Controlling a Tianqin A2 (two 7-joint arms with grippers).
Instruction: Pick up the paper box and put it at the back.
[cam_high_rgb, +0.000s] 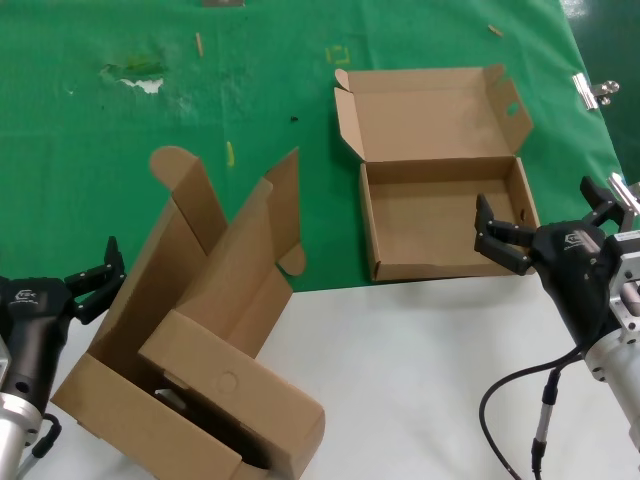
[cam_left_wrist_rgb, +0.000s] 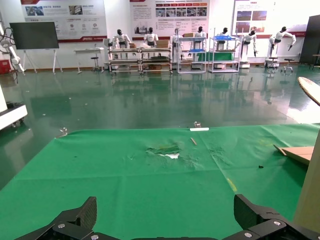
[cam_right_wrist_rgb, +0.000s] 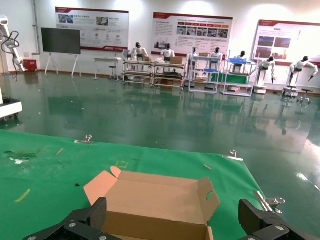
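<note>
The paper box (cam_high_rgb: 440, 215) lies open on the green sheet at the back (cam_high_rgb: 250, 100), its lid folded back flat and a round hole in its side tab (cam_right_wrist_rgb: 208, 195). My right gripper (cam_high_rgb: 537, 197) is open at the tray's near right corner. One finger is over the tray floor and the other is outside the right wall. In the right wrist view the box (cam_right_wrist_rgb: 155, 200) shows between the spread fingers of that gripper (cam_right_wrist_rgb: 172, 210). My left gripper (cam_high_rgb: 95, 270) is open and holds nothing at the far left; the left wrist view (cam_left_wrist_rgb: 165, 205) shows only green sheet between its fingers.
A second brown box (cam_high_rgb: 200, 350) with a circle outline on its front wall stands tilted across the sheet's edge and the white tabletop (cam_high_rgb: 420, 380), right beside my left gripper. A small yellow square mark (cam_high_rgb: 340, 53), pale scuffs (cam_high_rgb: 140, 78) and a metal clip (cam_high_rgb: 597, 90) are on the sheet.
</note>
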